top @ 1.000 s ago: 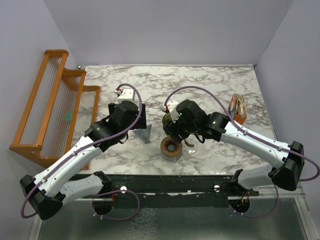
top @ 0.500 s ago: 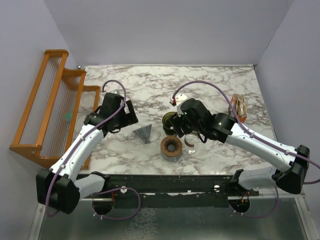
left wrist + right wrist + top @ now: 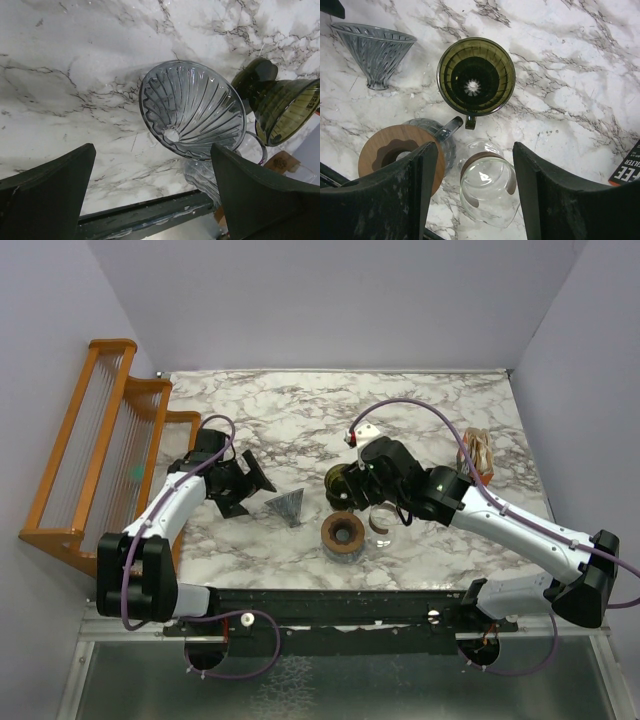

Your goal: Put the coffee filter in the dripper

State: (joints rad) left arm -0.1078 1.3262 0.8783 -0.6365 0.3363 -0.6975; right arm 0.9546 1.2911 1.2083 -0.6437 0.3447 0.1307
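Observation:
The dripper (image 3: pixel 476 76) is a dark olive translucent cone standing upright on the marble, mouth up, its small handle toward the near edge; it also shows in the top view (image 3: pixel 338 480) and the left wrist view (image 3: pixel 286 111). Nothing lies inside it. The coffee filter is in the packet at the right. My right gripper (image 3: pixel 475 195) hangs open above a clear glass cup (image 3: pixel 487 182), just near of the dripper, with its fingers apart from the glass. My left gripper (image 3: pixel 250 492) is open and empty, left of a grey ribbed cone (image 3: pixel 192 107).
A brown wooden disc on a grey stand (image 3: pixel 395 150) sits beside the glass cup. The grey ribbed cone (image 3: pixel 287 507) lies on its side left of the dripper. An orange-and-black packet (image 3: pixel 477 458) lies at the right. A wooden rack (image 3: pixel 110 450) lines the table's left edge.
My left arm has come down beside the grey ribbed cone. The right gripper has shifted slightly back and stays over the cup and dripper.

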